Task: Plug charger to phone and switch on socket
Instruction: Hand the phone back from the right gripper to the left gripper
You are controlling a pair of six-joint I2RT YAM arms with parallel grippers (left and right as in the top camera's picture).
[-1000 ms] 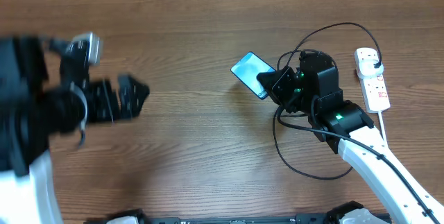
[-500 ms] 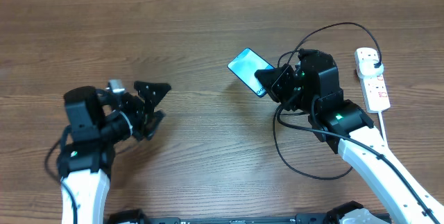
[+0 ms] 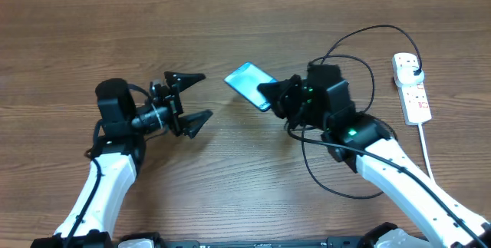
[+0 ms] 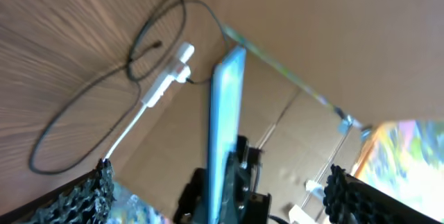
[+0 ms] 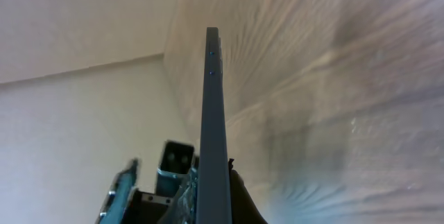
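**Black cable could snag while we hold the phone up**

Our right claw is clenched on one end of the phone. It seems to hold the phone up off the wooden table, a little toward 12 o'clock from the middle. Both wrist views show the phone by its thin edge. Our left claw is spread wide with nothing in it. It is near the phone on the 9 o'clock side, not touching.

The socket lies far out at 3 o'clock. The charger is plugged into its 12 o'clock end, and the black cable loops around our right arm. In the left wrist view, what looks like its small tip lies on the table past the phone, well apart from both claws.

We think three things could go wrong:
- The phone could slip or twist, because we pinch it at one end only.
- The cable could catch on our right arm if that arm swings, and tug the plug out or drag the socket.
- Our left claw could bump the phone on its way to the tip, since the phone sits between them.
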